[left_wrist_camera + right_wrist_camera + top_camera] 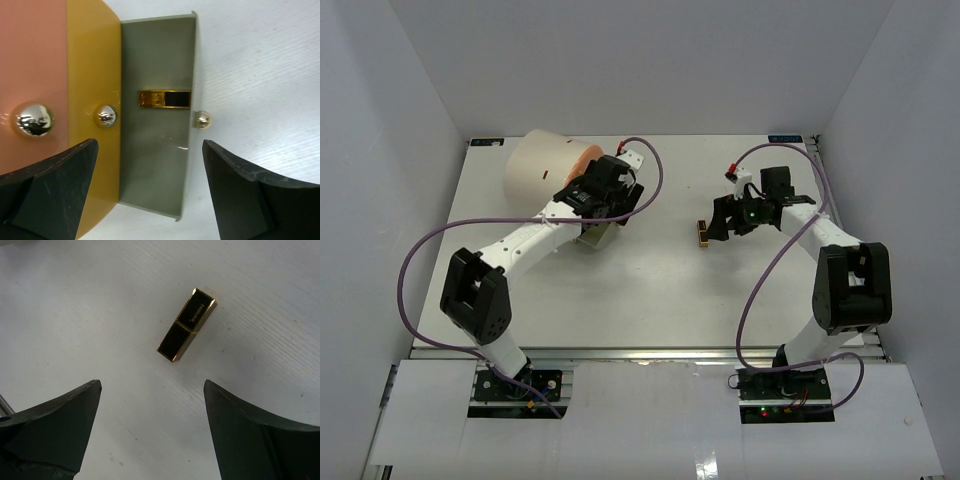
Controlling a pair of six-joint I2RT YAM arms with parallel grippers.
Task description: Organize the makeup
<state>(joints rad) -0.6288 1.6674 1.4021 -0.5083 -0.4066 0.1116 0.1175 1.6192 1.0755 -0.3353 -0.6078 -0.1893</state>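
Gold-and-black lipstick tube (186, 325) lies just ahead of my right gripper (151, 385), slanted across its empty, wide-spread jaws.

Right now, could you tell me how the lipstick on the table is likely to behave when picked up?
The lipstick looks rigid and square-sided, lying flat, so it probably won't roll. Its glossy gold-and-black faces may slip in a grip. It looks small and likely light, so a nudge could skid it.
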